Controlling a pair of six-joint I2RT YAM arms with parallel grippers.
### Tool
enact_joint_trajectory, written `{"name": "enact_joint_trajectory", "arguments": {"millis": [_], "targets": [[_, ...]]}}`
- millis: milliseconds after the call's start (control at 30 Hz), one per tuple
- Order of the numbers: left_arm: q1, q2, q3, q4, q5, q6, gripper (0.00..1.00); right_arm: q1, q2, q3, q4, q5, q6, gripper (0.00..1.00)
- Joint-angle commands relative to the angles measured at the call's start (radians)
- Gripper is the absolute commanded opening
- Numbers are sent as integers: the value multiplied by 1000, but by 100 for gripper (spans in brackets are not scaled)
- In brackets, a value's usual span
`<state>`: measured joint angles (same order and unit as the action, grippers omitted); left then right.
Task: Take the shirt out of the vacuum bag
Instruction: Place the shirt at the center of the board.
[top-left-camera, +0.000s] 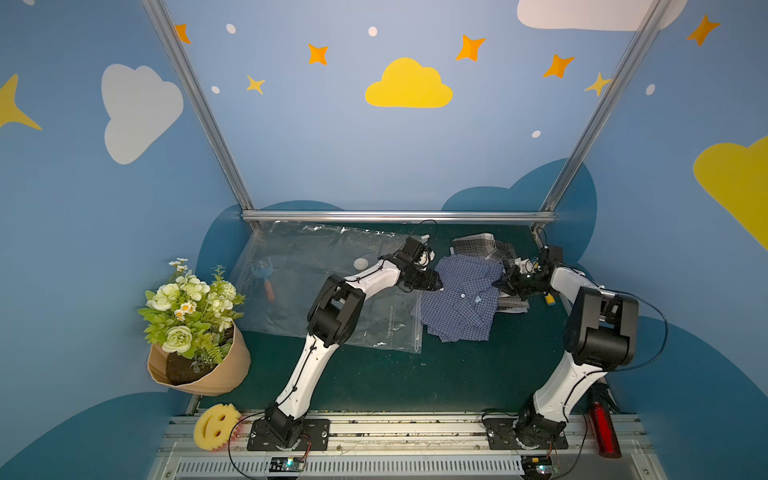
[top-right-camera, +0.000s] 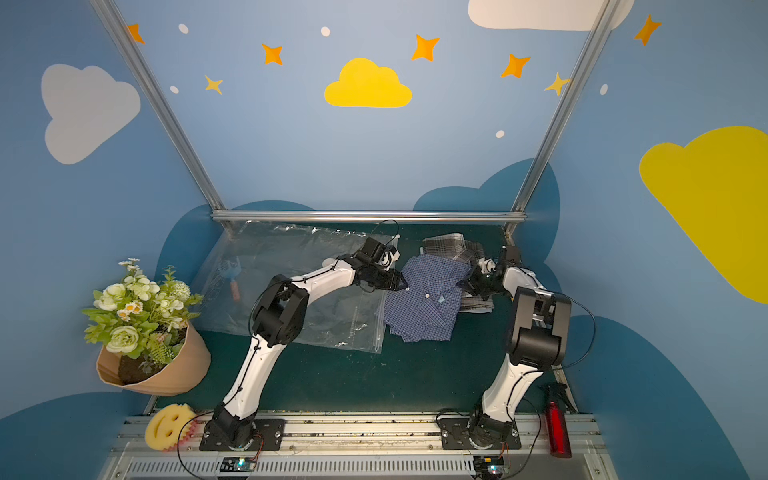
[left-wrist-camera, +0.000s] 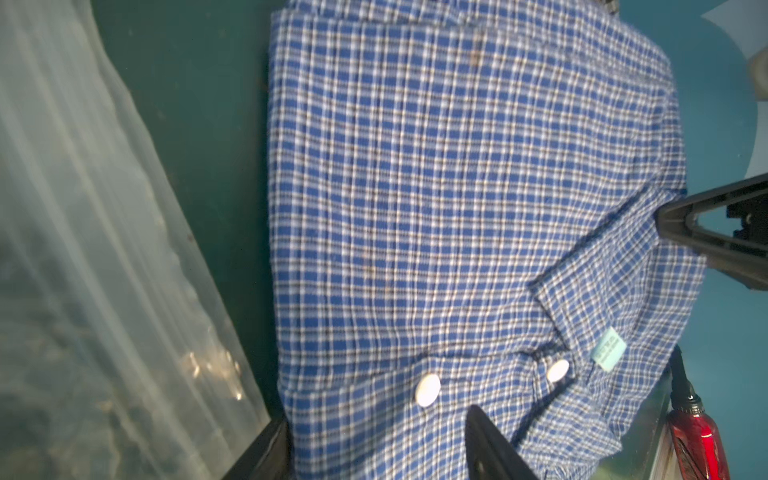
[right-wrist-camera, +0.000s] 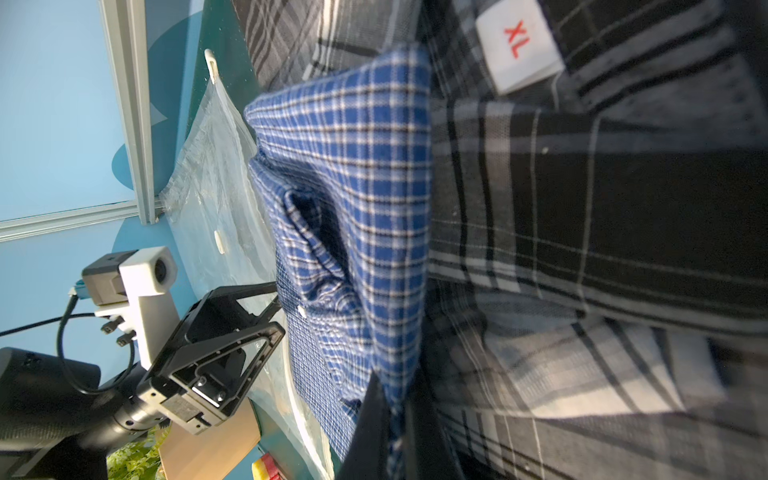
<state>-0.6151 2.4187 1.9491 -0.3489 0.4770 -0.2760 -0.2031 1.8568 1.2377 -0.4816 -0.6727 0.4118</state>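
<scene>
The vacuum bag (top-left-camera: 299, 257) is found lying flat on the green mat (top-left-camera: 457, 374), toward the left and back of the table in both top views. Its round white valve (top-left-camera: 360, 263) faces up. The zip edge (top-left-camera: 417, 336) is turned toward the middle of the table.

The blue checked shirt (top-left-camera: 461, 303) is seen outside the bag, folded, just beside that edge. In the left wrist view a strip of bare mat is visible between shirt and bag. The shirt's far side is laid partly over a grey plaid shirt (top-left-camera: 482, 245), on which a white size tag (right-wrist-camera: 519, 45) is noted.

The left claw (top-left-camera: 434, 280) is held over the edge of the blue shirt nearest the bag. Its fingers (left-wrist-camera: 706, 232) are seen spread apart, with nothing gripped. Whether they touch the cloth below cannot be determined.

The right claw (right-wrist-camera: 395, 415) is clamped on a fold at the opposite side of the blue shirt, where the fabric is pinched between its two black fingers (right-wrist-camera: 370, 428).

At the margins are recorded a pot of flowers (top-left-camera: 195, 328), a yellow smiley sponge (top-left-camera: 216, 426) and a red bottle (top-left-camera: 602, 428).
</scene>
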Motion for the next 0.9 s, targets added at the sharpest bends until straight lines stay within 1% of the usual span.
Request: {"name": "enact_joint_trajectory", "arguments": {"millis": [0,67,200,300,367,533,667,867], "targets": [[11,54,40,-39,-2,24,63,4,3,-4,20,-9,2,0],[11,57,48,-38,0,24,62,5,1,-4,19,-9,1,0],[10,53,47,-39,14,16,52,6,1,0,21,-12,4,0],[8,29,13,-15,9,7,37,11,0,1,23,-12,6,0],[8,5,-14,4,8,-3,29,11,-2,1,19,-13,5,0],[-1,-68,-86,41,0,-16,13,13,-23,2,14,-7,6,0],[-3,-119,-117,62,0,-33,6,21,-40,6,7,7,5,0],[-20,-182,-102,52,-1,-33,4,28,-99,20,-10,25,16,0]]}}
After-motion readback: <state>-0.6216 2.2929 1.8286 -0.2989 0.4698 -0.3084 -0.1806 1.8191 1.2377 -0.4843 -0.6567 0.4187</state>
